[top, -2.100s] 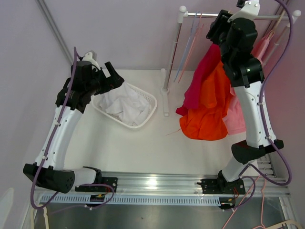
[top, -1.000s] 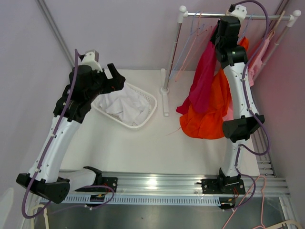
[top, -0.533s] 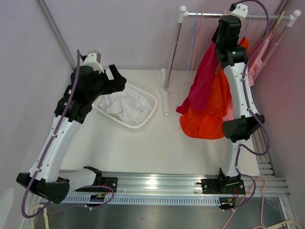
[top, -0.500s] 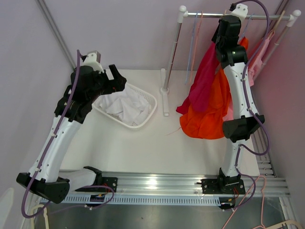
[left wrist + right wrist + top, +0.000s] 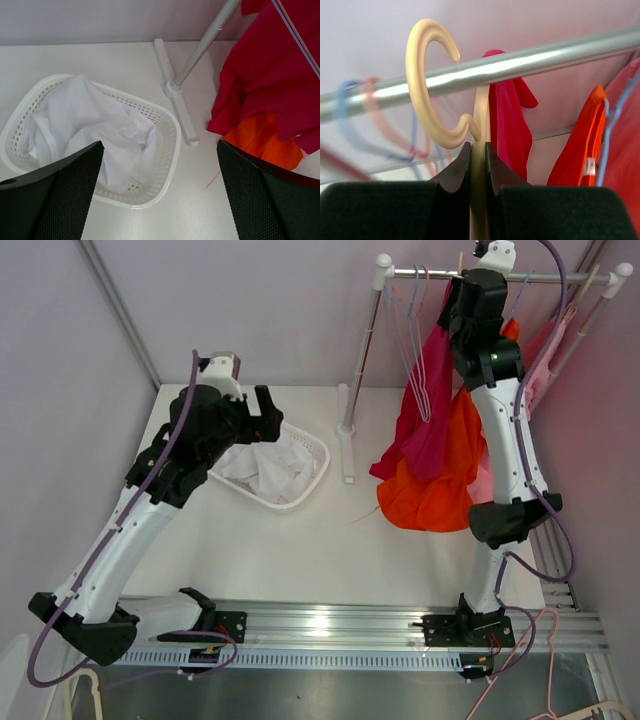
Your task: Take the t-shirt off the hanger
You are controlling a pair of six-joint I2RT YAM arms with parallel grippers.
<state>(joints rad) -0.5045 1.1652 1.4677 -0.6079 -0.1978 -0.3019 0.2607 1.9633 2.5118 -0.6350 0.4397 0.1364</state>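
A cream hanger (image 5: 422, 75) has its hook across the steel rail (image 5: 535, 60); I cannot tell whether it rests on it. My right gripper (image 5: 478, 150) is shut on the hanger's neck just below the hook, and it shows high at the rail in the top view (image 5: 462, 285). A crimson t-shirt (image 5: 425, 410) hangs below it, over an orange garment (image 5: 440, 490). My left gripper (image 5: 262, 410) is open and empty above the white basket (image 5: 312, 455). In the left wrist view its gripper (image 5: 159, 165) has the crimson t-shirt (image 5: 270, 75) to its right.
The basket (image 5: 172, 145) holds white cloth (image 5: 85, 120). The rack's post (image 5: 365, 350) and foot (image 5: 180, 112) stand between basket and clothes. Empty blue and pink hangers (image 5: 415, 350) hang left of my right gripper. A pink garment (image 5: 545, 345) hangs at the right.
My left arm has moved right, over the basket. My right gripper stays at the rail on the hanger. The empty hangers have swung toward the crimson t-shirt.
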